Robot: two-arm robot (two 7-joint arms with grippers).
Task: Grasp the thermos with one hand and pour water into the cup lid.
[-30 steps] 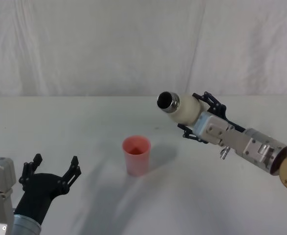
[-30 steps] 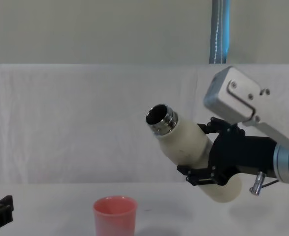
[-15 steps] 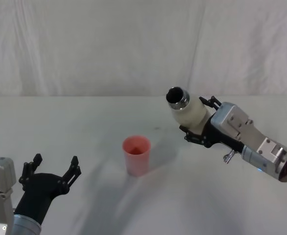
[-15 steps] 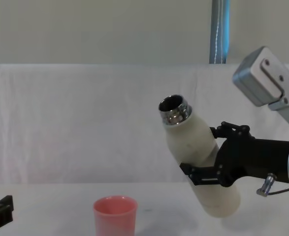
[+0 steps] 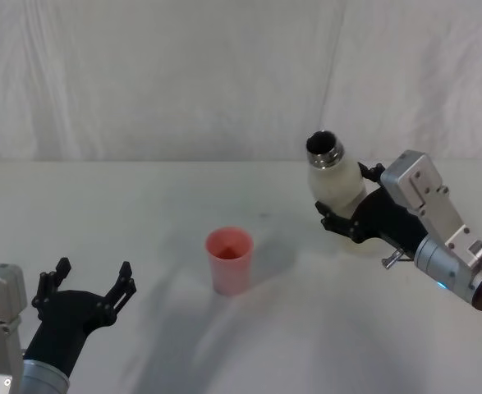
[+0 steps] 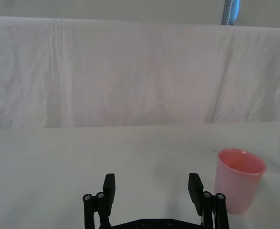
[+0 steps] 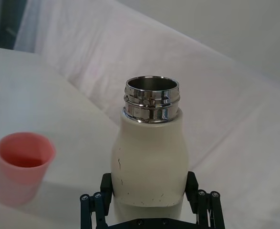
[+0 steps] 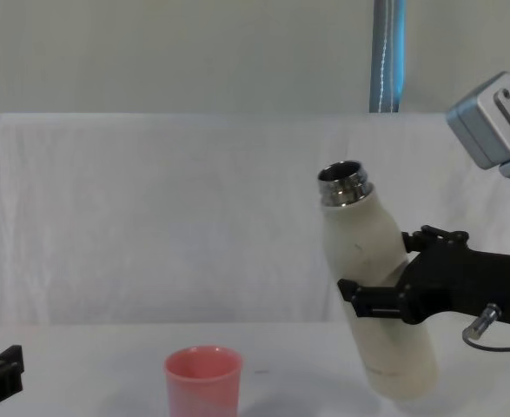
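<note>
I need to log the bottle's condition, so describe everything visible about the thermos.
The thermos is a tall cream-white matte bottle with rounded shoulders and a shiny threaded steel neck, uncapped, its mouth open. Small dark scuffs mark its body in the right wrist view. It leans slightly, neck toward the robot's left, and whether its base touches the white table cannot be told. The right gripper holds the middle of its body. The cup lid stands apart to its left.

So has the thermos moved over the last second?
Yes. The thermos, held by the right gripper, has swung from steeply tilted to nearly upright, its neck moving right and away from the unmoved cup lid.
</note>
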